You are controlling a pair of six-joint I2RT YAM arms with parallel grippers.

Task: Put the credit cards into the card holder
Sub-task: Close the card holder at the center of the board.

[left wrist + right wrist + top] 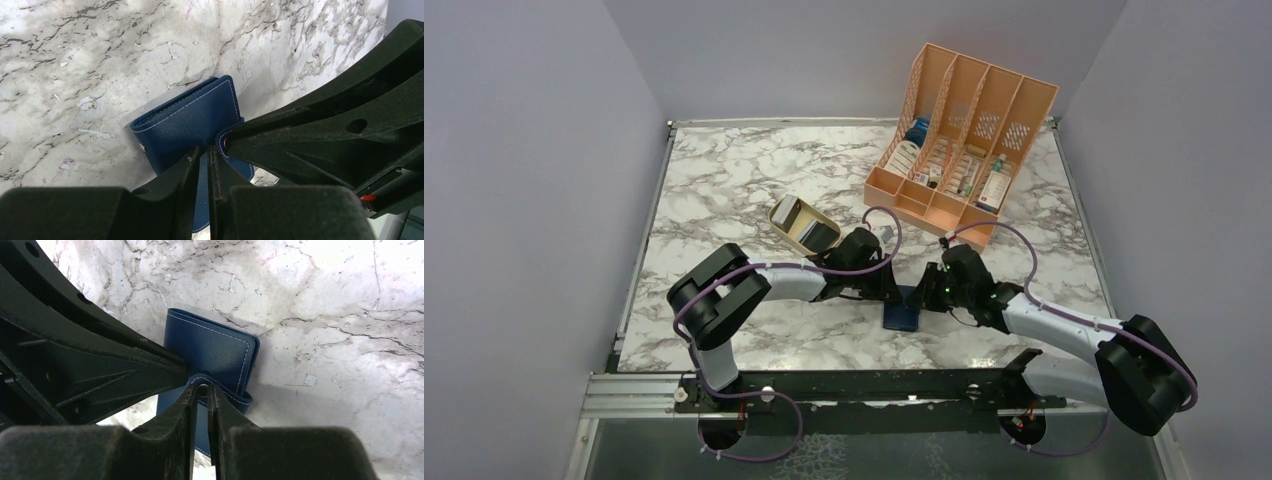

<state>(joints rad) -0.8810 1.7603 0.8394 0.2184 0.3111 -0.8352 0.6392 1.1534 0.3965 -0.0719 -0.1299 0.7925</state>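
Beyond the two tools, on the marble table [724,180], one peach file rack [1024,110] with four slots is standing well past the right tool [201,390]. One open gold tin [774,215] is lying just behind the left tool [207,152]. What look like pale credit cards [796,222] are lying inside the tin, too small from above to count.

The two tools are meeting nose to nose over one navy card holder [192,122]. Each tool's black body is blocking a good part of the other's wrist view. The holder is lying on the table directly under and ahead of both sets of fingertips.

The left tool is pinching a blue flap of the holder, its fingers showing only a thin slit between them. The right tool is poised at the stitched strap at the holder's near edge, its fingers all but touching.
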